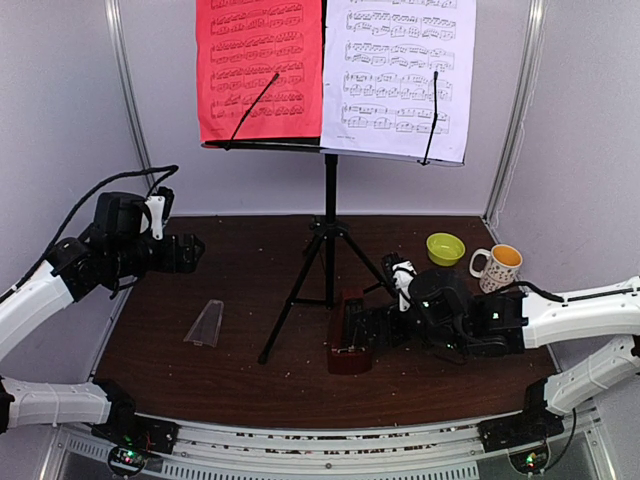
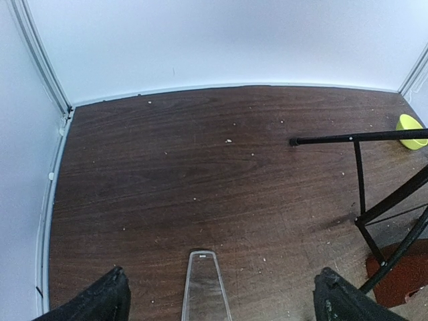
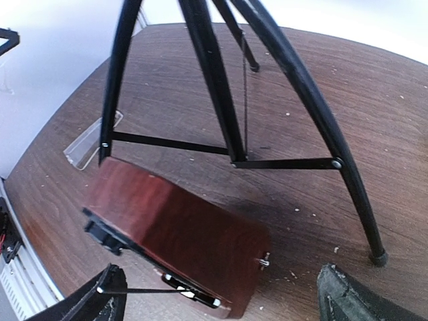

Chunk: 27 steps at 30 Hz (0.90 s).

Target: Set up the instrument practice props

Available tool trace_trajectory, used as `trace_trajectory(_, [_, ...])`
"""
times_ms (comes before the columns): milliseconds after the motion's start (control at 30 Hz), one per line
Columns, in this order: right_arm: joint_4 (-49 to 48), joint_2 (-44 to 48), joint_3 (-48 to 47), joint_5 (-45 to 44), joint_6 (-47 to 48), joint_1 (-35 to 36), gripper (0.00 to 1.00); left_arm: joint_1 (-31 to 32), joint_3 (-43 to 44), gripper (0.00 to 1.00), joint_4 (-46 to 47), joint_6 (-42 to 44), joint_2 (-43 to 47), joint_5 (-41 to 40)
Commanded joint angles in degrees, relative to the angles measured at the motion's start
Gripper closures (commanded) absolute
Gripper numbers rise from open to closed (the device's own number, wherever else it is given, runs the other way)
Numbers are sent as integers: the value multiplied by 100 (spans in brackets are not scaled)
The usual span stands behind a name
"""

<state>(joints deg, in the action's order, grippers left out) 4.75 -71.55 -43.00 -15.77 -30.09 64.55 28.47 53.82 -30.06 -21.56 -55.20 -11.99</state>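
- From the top view, your music stand (image 1: 329, 240) is up, with the red sheet (image 1: 258, 70) and the white sheet (image 1: 398, 75) on it. The metronome (image 1: 350, 345) lies tipped on its side on the desk (image 1: 250, 290), just by the stand's front right leg. The right claw (image 1: 376, 324) sits directly to its right, far nearer than the left claw (image 1: 192, 250). The clear cover (image 1: 205, 322) lies apart, on the left half.
- At the left wrist, the left claw (image 2: 223, 274) is spread and empty. The clear cover (image 2: 204, 287) lies straight ahead of it, between the fingers' lines, with its long axis pointing away from you.
- At the right wrist, the right claw (image 3: 221, 274) is spread wide, pinching nothing. The metronome (image 3: 174, 227) lies just ahead, its long axis slanting across the gap. Whether a finger touches it, you cannot tell. Expect to rotate before closing.
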Motion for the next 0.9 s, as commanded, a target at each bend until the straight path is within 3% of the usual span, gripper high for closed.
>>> trace_trajectory(0, [387, 56, -116, -480, -218, -60, 0, 13, 155, 2, 124, -50, 27, -58])
trace_trajectory(300, [709, 704, 503, -619, -467, -312, 0, 10, 155, 2, 161, -33, -13, -35])
trace_trajectory(867, [1991, 2386, 1285, -475, -723, -1509, 0, -44, 281, 2, 185, -206, -387, 118])
